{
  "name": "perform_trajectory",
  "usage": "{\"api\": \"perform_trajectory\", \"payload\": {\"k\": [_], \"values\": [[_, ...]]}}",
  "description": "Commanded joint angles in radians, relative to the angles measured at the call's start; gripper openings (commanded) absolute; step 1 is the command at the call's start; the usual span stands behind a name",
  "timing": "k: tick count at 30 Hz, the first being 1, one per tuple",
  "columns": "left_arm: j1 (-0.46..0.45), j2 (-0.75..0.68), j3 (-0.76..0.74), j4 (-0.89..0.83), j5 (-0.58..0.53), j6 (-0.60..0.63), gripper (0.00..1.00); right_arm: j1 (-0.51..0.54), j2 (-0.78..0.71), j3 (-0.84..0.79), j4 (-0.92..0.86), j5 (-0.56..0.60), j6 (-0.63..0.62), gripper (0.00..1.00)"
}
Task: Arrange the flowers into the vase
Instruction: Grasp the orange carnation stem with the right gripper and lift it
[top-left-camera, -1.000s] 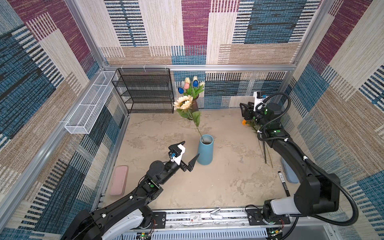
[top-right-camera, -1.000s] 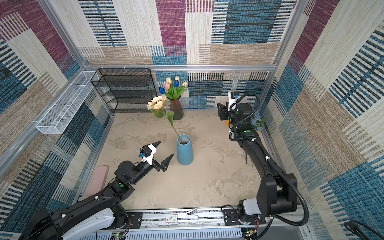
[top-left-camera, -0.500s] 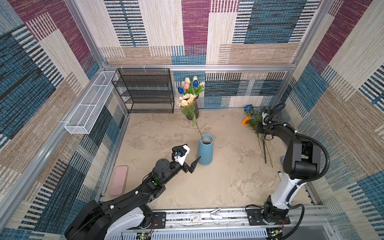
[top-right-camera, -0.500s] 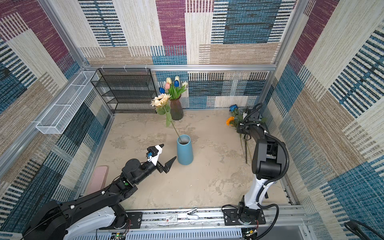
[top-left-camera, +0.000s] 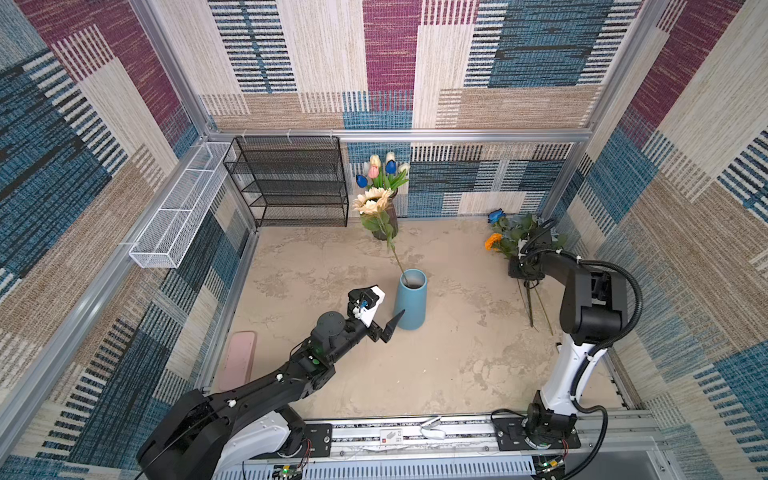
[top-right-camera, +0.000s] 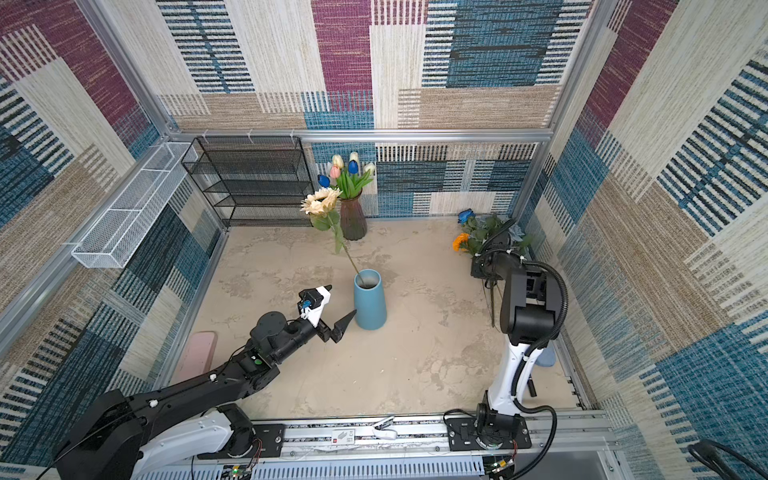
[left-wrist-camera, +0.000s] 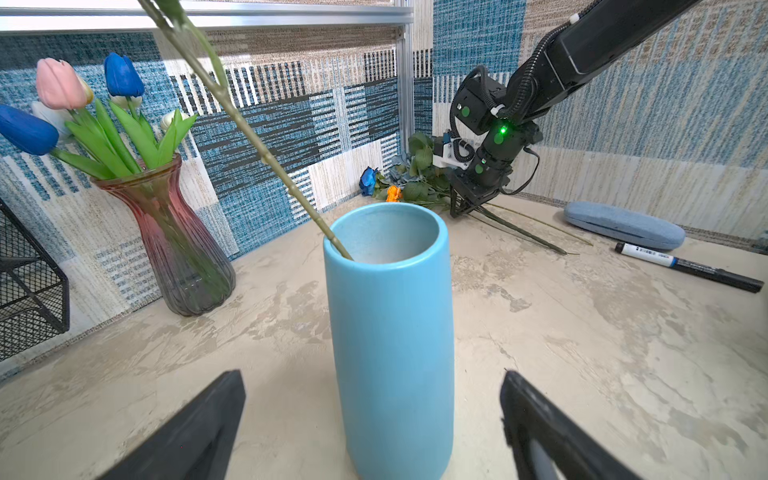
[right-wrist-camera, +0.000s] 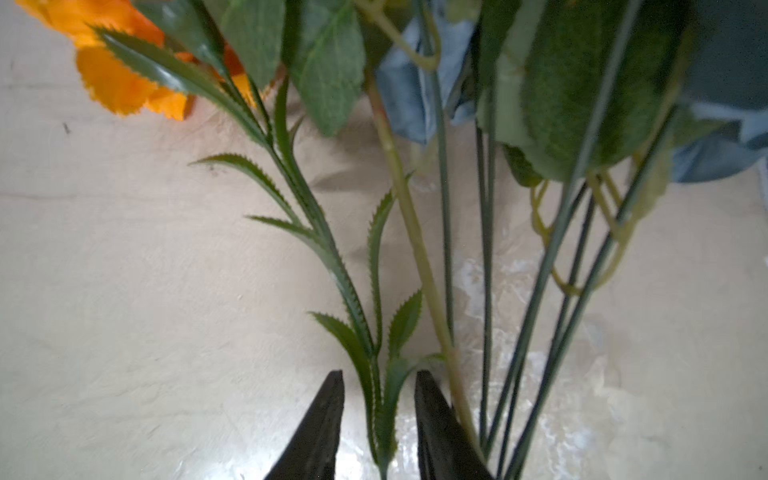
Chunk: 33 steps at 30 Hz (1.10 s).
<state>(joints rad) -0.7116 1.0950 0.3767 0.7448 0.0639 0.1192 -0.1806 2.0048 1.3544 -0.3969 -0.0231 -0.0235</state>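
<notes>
Blue vase (top-left-camera: 410, 305): stands upright near the middle of the table (top-left-camera: 457, 365). It shows in both top views and close up in the left wrist view (left-wrist-camera: 390, 332).
Sunflower (top-left-camera: 372, 203): cream bloom on a long green stem. The stem's foot is inside the blue vase, resting against the rim, and the stem tilts toward the back wall.
Glass vase (top-right-camera: 352, 218): purple-tinted and upright at the back wall. It holds the tulips (top-right-camera: 347, 170), which are blue, pink and white.
Loose flowers (top-left-camera: 513, 230): lie in a bundle on the table in the back right corner, well apart from the blue vase. Their stems point toward the front edge.
Orange flower (top-left-camera: 493, 241): on the side of the bundle that faces the blue vase.
Bright blue rose (top-left-camera: 496, 216): at the back end of the bundle, near the wall.
Left gripper (top-right-camera: 343, 300): fingers spread wide and holding nothing. It sits just beside the upper part of the blue vase and points at it. In the left wrist view one finger shows on each side of the vase body; whether they touch it cannot be told.
Right gripper (right-wrist-camera: 379, 376): tips down on the bundle's stems. The jaws are narrowed around a single stem with serrated leaves that runs up toward the orange flower. A slim gap shows on each side of the stem, so no clamp is visible.
Wire shelf (top-left-camera: 291, 183): black, at the back wall.
Wire basket (top-left-camera: 178, 212): white, on the left wall.
Marker (left-wrist-camera: 685, 266): lies on the table just beside a blue case (left-wrist-camera: 623, 224).
</notes>
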Motion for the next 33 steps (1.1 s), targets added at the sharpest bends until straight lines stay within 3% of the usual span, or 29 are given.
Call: {"api": "perform_trajectory", "payload": {"k": [1,9,14,21,33], "values": [[0.000,-0.001,0.004,0.034,0.019,0.017,0.98,0.000,0.010,-0.005,0.048,-0.045,0.002,0.26],[0.000,-0.027,-0.008,0.032,0.011,0.013,0.98,0.012,-0.027,-0.036,0.107,-0.187,0.016,0.06],[0.000,-0.044,-0.014,0.028,0.005,0.011,0.99,0.034,-0.073,-0.060,0.136,-0.252,0.030,0.00],[0.000,-0.062,-0.016,0.023,0.002,0.003,0.98,0.077,-0.178,-0.090,0.181,-0.319,0.068,0.00],[0.000,-0.070,-0.006,0.032,-0.004,0.002,0.98,0.119,-0.496,-0.176,0.351,-0.639,0.165,0.00]]}}
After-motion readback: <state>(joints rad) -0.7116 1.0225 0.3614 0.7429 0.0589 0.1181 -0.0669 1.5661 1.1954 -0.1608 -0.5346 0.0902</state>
